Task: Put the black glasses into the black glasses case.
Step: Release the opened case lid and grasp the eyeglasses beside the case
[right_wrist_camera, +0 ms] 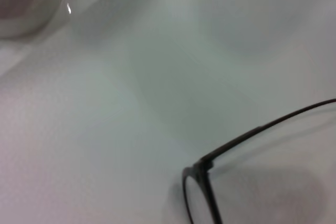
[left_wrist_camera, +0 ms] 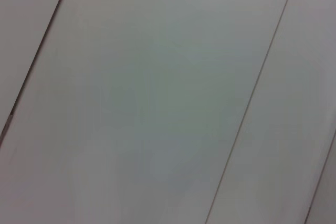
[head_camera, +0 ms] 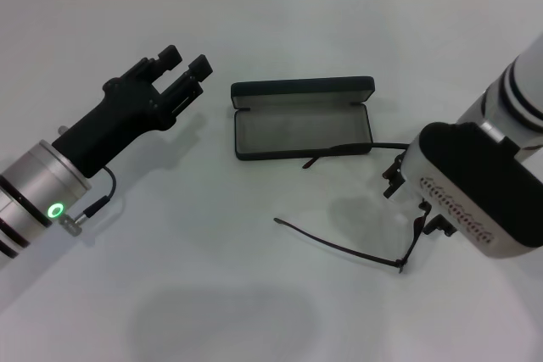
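Right gripper [head_camera: 413,201] is sitting over the black glasses [head_camera: 356,247], its grip hidden from view. Temples are reaching toward the black glasses case [head_camera: 303,119], lying open just beyond; left gripper [head_camera: 181,64] is hovering open beside it

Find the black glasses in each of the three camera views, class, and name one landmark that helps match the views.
Head view: the black glasses lie open on the white table, right of centre, their front under the right tool.
Left wrist view: not in it; only pale panels show.
Right wrist view: a hinge corner, lens rim and one temple, lower right.
Shared landmark: the white table.
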You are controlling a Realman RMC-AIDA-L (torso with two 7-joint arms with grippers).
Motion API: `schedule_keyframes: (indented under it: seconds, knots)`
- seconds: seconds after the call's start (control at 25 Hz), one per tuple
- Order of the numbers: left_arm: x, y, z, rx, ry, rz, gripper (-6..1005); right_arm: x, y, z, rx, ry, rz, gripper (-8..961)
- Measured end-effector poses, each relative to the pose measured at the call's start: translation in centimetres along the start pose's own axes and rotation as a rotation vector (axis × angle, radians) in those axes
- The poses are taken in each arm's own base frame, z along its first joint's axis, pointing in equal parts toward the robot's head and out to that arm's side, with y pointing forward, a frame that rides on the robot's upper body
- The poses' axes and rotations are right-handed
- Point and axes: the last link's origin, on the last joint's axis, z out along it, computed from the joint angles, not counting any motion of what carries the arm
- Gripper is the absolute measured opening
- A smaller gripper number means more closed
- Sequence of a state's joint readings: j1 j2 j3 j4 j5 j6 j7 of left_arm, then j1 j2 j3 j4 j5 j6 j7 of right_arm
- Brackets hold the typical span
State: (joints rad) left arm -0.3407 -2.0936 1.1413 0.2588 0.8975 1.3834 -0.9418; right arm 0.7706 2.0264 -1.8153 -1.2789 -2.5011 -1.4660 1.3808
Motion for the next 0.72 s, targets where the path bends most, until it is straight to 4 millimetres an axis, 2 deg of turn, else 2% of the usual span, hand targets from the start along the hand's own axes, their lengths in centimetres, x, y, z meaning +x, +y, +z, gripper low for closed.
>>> schedule_keyframes:
  seconds: [0.2,0.44,0.72]
  knots:
    - [-0.1,0.0,0.0,-0.001,-0.003,-0.001,603,0.0,-0.1,1.0,0.007,0.029,-0.020,632]
    - [-0.1,0.0,0.0,-0.002,-0.004,0.001,603,-0.2,-0.2,1.4,0.020,0.036,-0.035,632]
    - [-0.1,0.0,0.0,-0.003,-0.007,0.004,602,-0.2,-0.2,1.5,0.023,0.037,-0.035,563]
